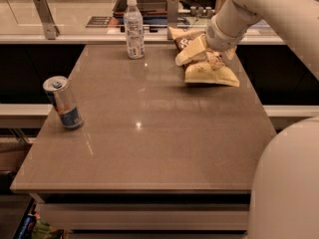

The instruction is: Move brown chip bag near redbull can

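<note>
The brown chip bag (pixel 213 74) lies at the table's far right, its dark brown top with white lettering toward the back and its pale yellow part toward me. My gripper (pixel 197 52) reaches down from the upper right and is open over the bag's upper middle, hiding part of it. The redbull can (pixel 63 102), silver and blue with a pull-tab top, stands upright near the table's left edge, far from the bag.
A clear water bottle (pixel 133 28) with a white cap stands at the table's back, left of the bag. The brown table (pixel 149 148) ends at a counter with a glass rail behind. My white base (pixel 289 183) fills the lower right.
</note>
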